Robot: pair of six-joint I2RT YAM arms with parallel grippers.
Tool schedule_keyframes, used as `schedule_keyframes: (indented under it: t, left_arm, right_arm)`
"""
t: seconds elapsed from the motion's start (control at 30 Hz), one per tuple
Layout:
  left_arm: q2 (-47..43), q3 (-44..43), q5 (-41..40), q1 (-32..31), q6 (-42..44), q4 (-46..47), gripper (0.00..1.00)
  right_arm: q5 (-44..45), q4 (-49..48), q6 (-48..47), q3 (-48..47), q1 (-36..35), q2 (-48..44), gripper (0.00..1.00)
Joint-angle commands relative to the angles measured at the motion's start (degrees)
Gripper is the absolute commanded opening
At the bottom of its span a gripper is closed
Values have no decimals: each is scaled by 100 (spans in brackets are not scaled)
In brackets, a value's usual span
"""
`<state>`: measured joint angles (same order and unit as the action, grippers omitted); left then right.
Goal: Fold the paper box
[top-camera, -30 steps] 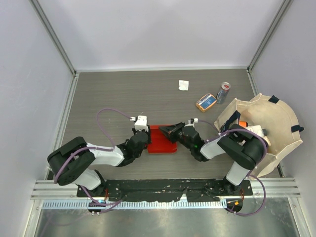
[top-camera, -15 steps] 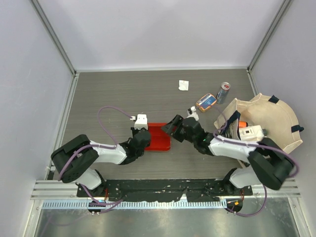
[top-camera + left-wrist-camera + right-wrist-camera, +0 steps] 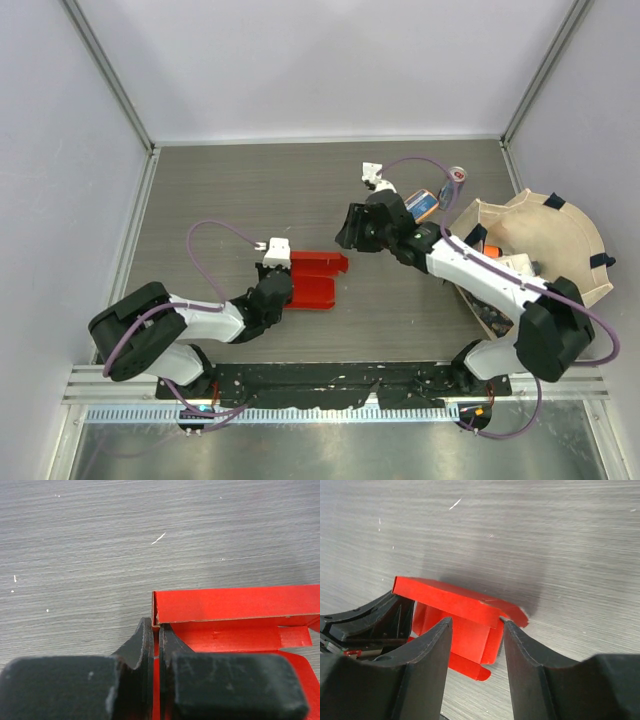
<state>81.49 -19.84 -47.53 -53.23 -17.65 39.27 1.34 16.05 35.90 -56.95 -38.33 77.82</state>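
The red paper box [image 3: 312, 280] lies partly folded on the grey table, with one long wall standing and its flaps loose. My left gripper [image 3: 283, 285] is at the box's left end. In the left wrist view the left gripper [image 3: 156, 627] is shut on the thin left wall of the box [image 3: 235, 605]. My right gripper [image 3: 348, 232] hangs above the table, beyond the box's right end, and touches nothing. In the right wrist view the right gripper [image 3: 476, 625] is open, and the box [image 3: 450, 600] shows below and between its fingers.
A soda can [image 3: 452, 187] and an orange-and-blue packet [image 3: 417, 206] lie at the back right. A beige fabric bag [image 3: 560, 250] with items inside fills the right side. The metal frame and walls enclose the table.
The right gripper has opened, let go of the box and lifted away toward the back. The left gripper has shut on the box's left wall and drawn it slightly left.
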Motion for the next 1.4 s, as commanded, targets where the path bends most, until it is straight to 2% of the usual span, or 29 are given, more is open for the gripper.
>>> schedule_keyframes:
  t: [0.0, 0.17, 0.43, 0.93, 1.2, 1.37]
  left_arm:
    - [7, 111, -222, 15, 306, 916, 0]
    - [-98, 164, -178, 6, 341, 916, 0]
    - [-213, 199, -72, 15, 332, 881, 0]
    - [-142, 278, -11, 15, 25, 811, 0]
    - [-72, 261, -28, 6, -124, 784, 0]
    - [-46, 314, 7, 6, -370, 776, 0]
  right_arm:
    - [67, 206, -14, -448, -464, 469, 49]
    - [357, -31, 163, -396, -737, 690, 49]
    - [657, -515, 110, -62, -738, 690, 50]
    - [130, -1534, 883, 403, -632, 1086, 50]
    - [-538, -2923, 1604, 1237, -343, 911, 49]
    - [-933, -4099, 2463, 1826, -26, 699, 46]
